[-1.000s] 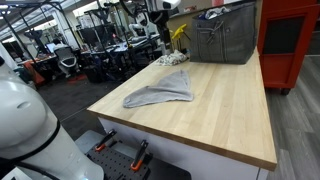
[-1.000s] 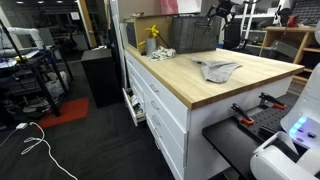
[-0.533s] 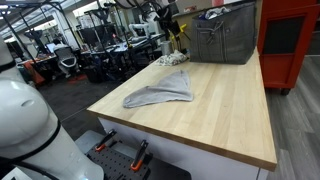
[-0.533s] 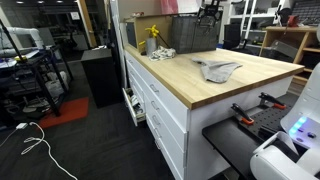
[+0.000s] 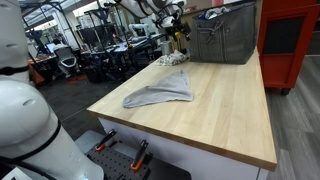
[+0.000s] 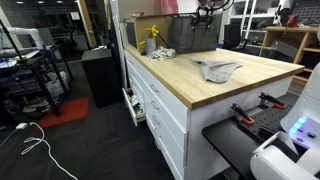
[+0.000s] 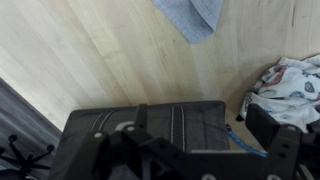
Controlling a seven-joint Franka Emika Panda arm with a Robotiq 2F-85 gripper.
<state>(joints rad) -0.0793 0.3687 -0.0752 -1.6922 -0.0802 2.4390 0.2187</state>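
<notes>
The gripper (image 5: pixel 177 24) is hanging over the far end of the wooden table (image 5: pixel 230 110). Its jaws are standing wide apart and nothing is between them. In the wrist view it is looking straight down on the dark grey bin (image 7: pixel 150 128), which is standing at the far edge of the table. A crumpled patterned cloth (image 7: pixel 291 84) is lying just beside the bin, to the right in that view. A grey cloth (image 5: pixel 160 90) is lying flat on the bare wood, well apart from the bin and nearer to the middle of the table; only its edge is showing at the top of the wrist view.

I judge that the arm is travelling in the air, in an approach step, and is not gripping or touching anything yet. Any next move is calling for a moderate descent, because the gripper is still above the table. It is also calling for care to place the open jaws over soft cloth and not against the wall of the bin.
</notes>
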